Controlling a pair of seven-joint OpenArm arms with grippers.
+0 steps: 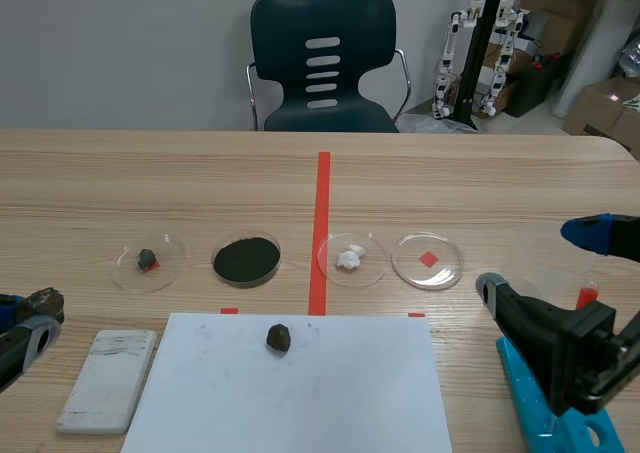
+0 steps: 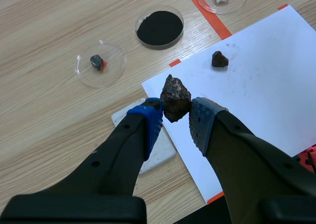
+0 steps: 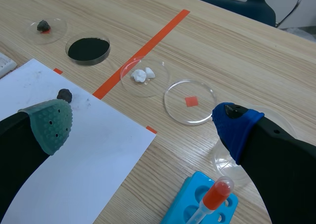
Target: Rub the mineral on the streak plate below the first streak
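Near the streak plate (image 1: 107, 378), left end effector (image 2: 175, 116) clasps the mineral (image 2: 175, 96) — well above the table; right end effector (image 3: 143, 124) spread.

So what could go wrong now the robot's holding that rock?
The mineral is pinched only by the tips of the left fingers, so it may twist or slip out when pressed down. The streak plate lies loose on the table, so it might slide while being rubbed. The first streak looks faint, so the new rub could land on top of it instead of below.
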